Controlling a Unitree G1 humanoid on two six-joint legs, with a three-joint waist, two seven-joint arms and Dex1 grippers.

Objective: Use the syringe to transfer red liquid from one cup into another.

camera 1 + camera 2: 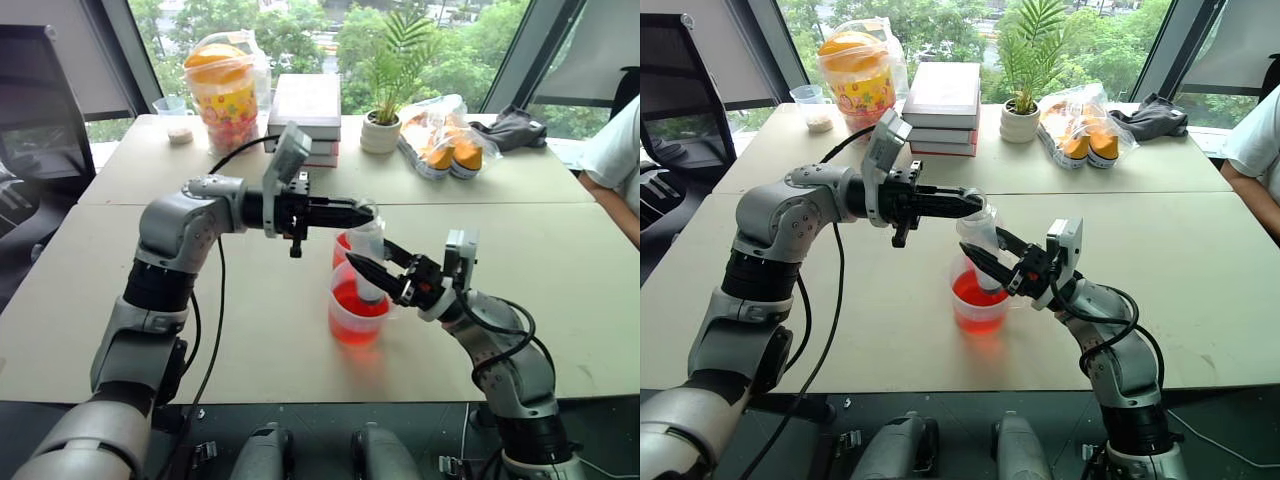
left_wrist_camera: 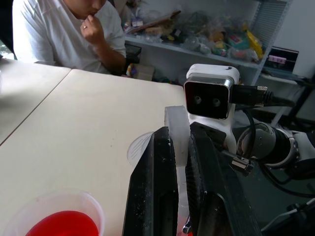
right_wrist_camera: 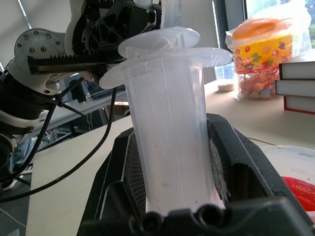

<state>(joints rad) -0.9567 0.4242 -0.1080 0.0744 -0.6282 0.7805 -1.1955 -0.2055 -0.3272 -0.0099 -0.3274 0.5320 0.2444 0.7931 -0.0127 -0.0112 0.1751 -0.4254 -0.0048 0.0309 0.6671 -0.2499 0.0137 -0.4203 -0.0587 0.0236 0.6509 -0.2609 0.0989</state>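
Syringe [image 1: 367,262]: upright over the near cup [image 1: 357,312], long axis vertical, tip dipping toward the red liquid [image 1: 358,300]; barrel clamped in the right gripper [image 1: 366,270], plunger top pinched by the left gripper [image 1: 368,212].

Left eye view, grippers: the left one reaches in level from the left, jaws closed on the plunger end above the barrel; the right one comes up from lower right, jaws closed round the barrel just above the cup rim.

Left eye view, key relation: plunger sits directly above the barrel, so drawing liquid should mean the left one pulling straight up along the axis while the right one holds steady. Left arm is the nearer to the plunger, right arm the nearer to the cup.

Right eye view, cups: two; the near one holds liquid, the second cup [image 1: 969,236] stands just behind it, mostly hidden by the syringe, contents not clear here.

Left wrist view: black fingers [image 2: 152,187] closed on the clear plunger stem; one cup of liquid on the table [image 2: 74,128] below; a person sits at the far side.

Right wrist view: fingers [image 3: 236,157] tight against both sides of the barrel; flange and plunger disc stacked at the top, the left one behind them.

Count: one syringe, two cups, two grippers, both gripping.

Judgement: filling stage; barrel looks empty still.
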